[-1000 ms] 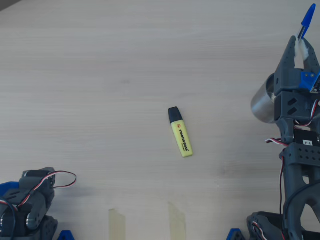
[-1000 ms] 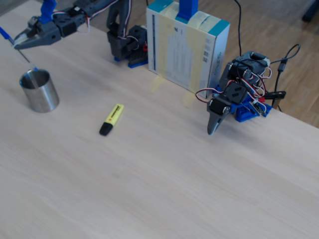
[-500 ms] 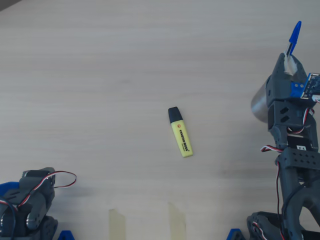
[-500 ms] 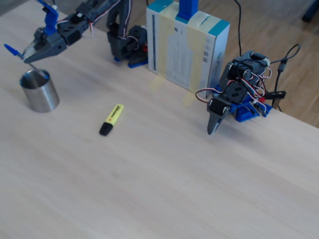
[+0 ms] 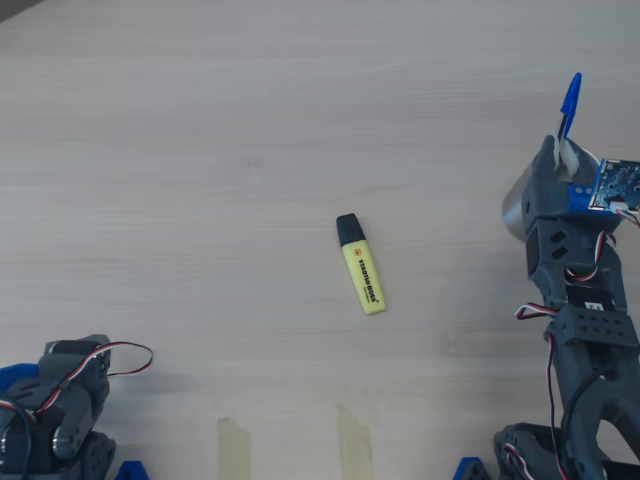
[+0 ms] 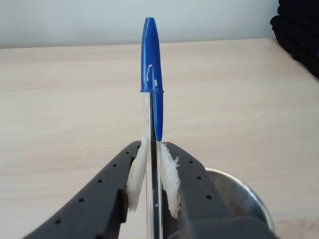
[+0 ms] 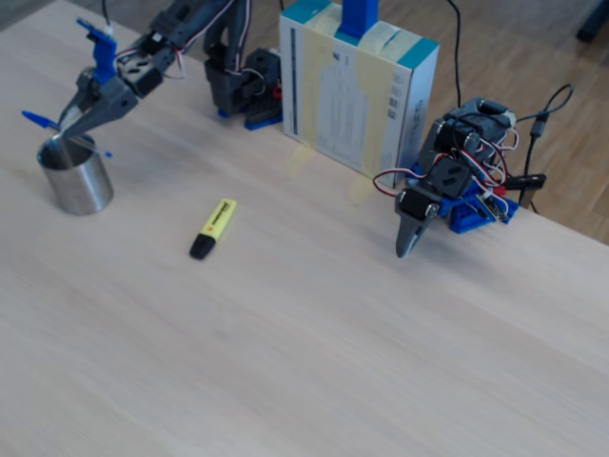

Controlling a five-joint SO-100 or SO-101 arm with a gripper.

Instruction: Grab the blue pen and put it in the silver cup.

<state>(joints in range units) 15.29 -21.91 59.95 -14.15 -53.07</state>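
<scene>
My gripper [image 6: 152, 149] is shut on the blue pen [image 6: 151, 74], its white-padded fingers [image 6: 136, 172] pinching the clear barrel below the cap. In the overhead view the gripper [image 5: 558, 148] sits at the right edge over the silver cup [image 5: 514, 205], which the arm mostly covers, and the pen [image 5: 569, 100] sticks out past the fingertips. In the fixed view the gripper [image 7: 65, 130] hangs just above the rim of the cup [image 7: 78, 181]. There the pen [image 7: 38, 120] lies tilted across the cup's top, cap pointing left. The cup [image 6: 241, 199] shows below the fingers in the wrist view.
A yellow highlighter [image 5: 361, 265] with a black cap lies mid-table, also seen as the highlighter [image 7: 212, 228] right of the cup. A second arm [image 7: 438, 186] is parked at the table's far edge, beside a tall box [image 7: 357, 86].
The gripper has come down and back toward the cup with the pen held. The pen has tilted flatter and now lies across the cup's rim.
</scene>
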